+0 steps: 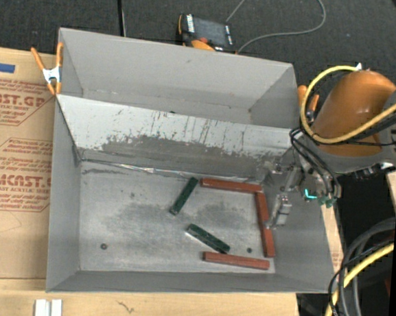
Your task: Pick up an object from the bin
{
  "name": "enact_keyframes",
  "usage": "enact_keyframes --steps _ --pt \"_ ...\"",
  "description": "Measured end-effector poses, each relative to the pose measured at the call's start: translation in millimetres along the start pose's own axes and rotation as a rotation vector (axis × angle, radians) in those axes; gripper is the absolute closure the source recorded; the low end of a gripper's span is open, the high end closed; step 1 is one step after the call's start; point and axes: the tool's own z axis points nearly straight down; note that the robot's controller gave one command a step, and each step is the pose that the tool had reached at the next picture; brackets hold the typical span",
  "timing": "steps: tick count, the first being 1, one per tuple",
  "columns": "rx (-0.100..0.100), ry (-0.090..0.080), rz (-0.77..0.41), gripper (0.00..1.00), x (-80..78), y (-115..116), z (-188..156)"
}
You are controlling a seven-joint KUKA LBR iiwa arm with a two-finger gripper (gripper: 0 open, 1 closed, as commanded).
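bin: grey metal bin [63,197], a few loose sticks on the floor, mostly right half
claw: claw [282,211] low in the bin's right side, close to the right wall, near the far-right corner of the floor
claw state: cannot tell if apart or together, tip too cluttered to read; nothing seen clamped in it
nearest thing: red-brown stick [264,225], just left of the claw
stick axis: long axis runs far to near, near end leaning slightly right; claw sits beside its far half
stick neighbours: its far end meets the right end of a second red-brown stick [230,185] lying left-right, the two making a corner; a third red-brown stick [236,261] lies left-right just past its near end
others: two dark green sticks, one tilted [183,196] mid floor, one [208,238] nearer, both well left of the claw
arm pose: comes in from the right over the rim, orange cover [357,106] high above the right wall, wrist pointing down and leftward
judgement: a small shift left would likely put the claw over the stick; a grip across its short side suits best
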Motion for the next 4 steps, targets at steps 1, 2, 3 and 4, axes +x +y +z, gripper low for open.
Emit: enact_keyframes --steps 1,2,3,4 --pt "0.001 -0.008 -0.002 1.00 -1.7 0.6 -4.6" --pt "-0.001 -0.004 -0.238 1.00 72.9 90.6 16.9" --pt "0.000 -0.005 -0.236 0.00 72.4 89.5 16.6" --pt "0.000 -0.001 -0.291 0.00 23.0 97.3 125.3"
